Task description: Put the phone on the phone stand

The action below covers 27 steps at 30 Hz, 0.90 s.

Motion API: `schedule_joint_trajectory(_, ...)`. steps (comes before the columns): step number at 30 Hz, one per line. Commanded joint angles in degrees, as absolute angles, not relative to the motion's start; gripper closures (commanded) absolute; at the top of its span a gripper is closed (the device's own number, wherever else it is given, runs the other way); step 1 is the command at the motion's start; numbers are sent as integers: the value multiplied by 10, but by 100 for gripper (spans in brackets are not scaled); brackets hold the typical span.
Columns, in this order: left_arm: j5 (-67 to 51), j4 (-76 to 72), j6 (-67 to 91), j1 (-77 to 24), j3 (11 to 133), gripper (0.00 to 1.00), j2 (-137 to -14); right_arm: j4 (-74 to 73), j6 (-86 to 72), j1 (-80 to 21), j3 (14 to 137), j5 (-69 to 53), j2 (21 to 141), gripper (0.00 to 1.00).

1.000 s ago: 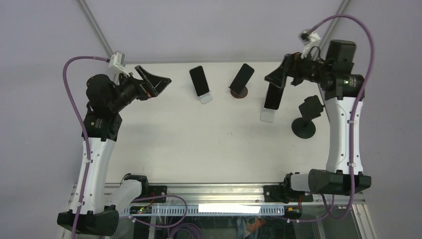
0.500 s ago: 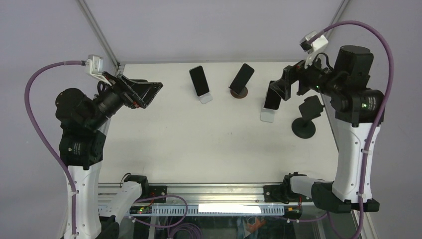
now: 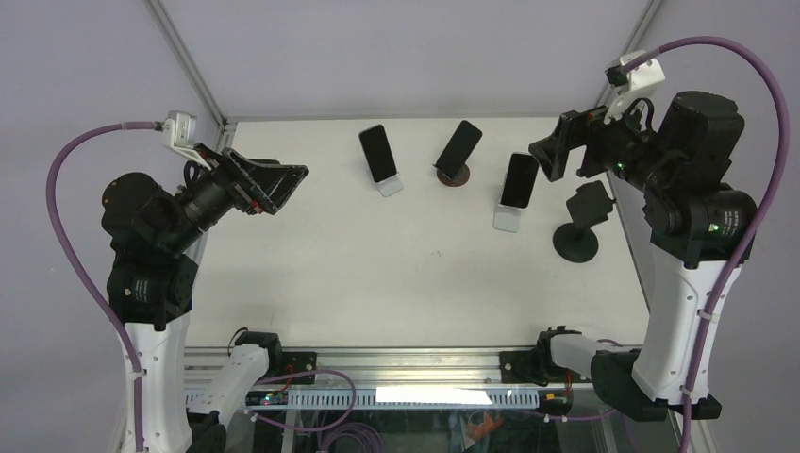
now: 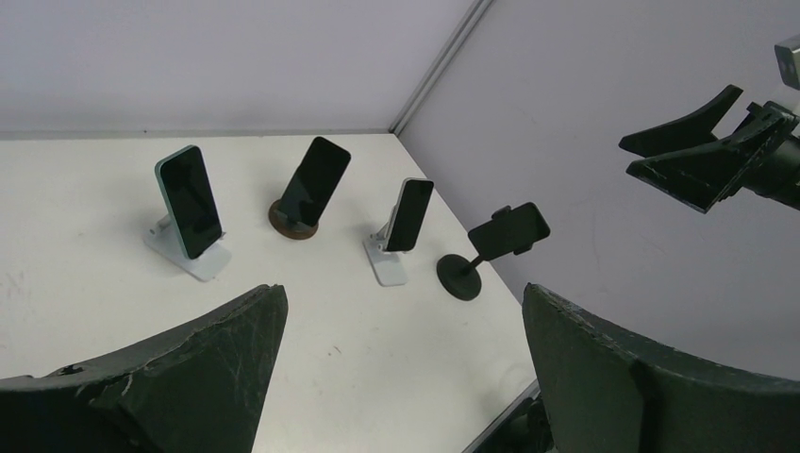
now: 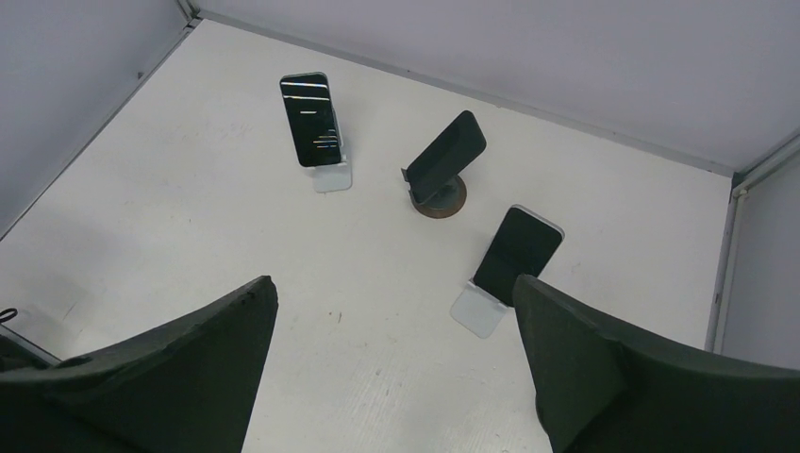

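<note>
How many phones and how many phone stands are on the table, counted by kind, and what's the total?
Phones: 4, the left phone, middle phone and right phone, each leaning on a stand, and one held sideways in the black clamp stand.
Phone stands: 4, the left white stand, brown round stand, right white stand and black clamp stand, which holds a phone.
Total: 8

In the left wrist view the left fingers (image 4: 179,377) run off the bottom edge, and the right gripper (image 4: 634,156) is cut by the right edge. The right fingers (image 5: 160,377) are cropped at the bottom of their own view. From above, the left base (image 3: 203,436) passes the lower edge, and the middle phone (image 3: 459,143) covers most of its brown stand (image 3: 455,177). The black stand (image 3: 577,226) carries a phone.
</note>
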<state>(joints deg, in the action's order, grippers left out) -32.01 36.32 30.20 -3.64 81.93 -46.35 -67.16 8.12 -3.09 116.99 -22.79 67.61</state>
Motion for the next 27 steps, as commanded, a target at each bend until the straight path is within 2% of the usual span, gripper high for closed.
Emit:
schedule_joint_trajectory(1, -338, 374, 292, -34, 828, 1, -458, -652, 60, -29, 1164, -218, 667, 1)
schedule_joint_trajectory(27, -350, 370, 270, -34, 753, 1, -456, -612, 58, -27, 1074, -243, 652, 1)
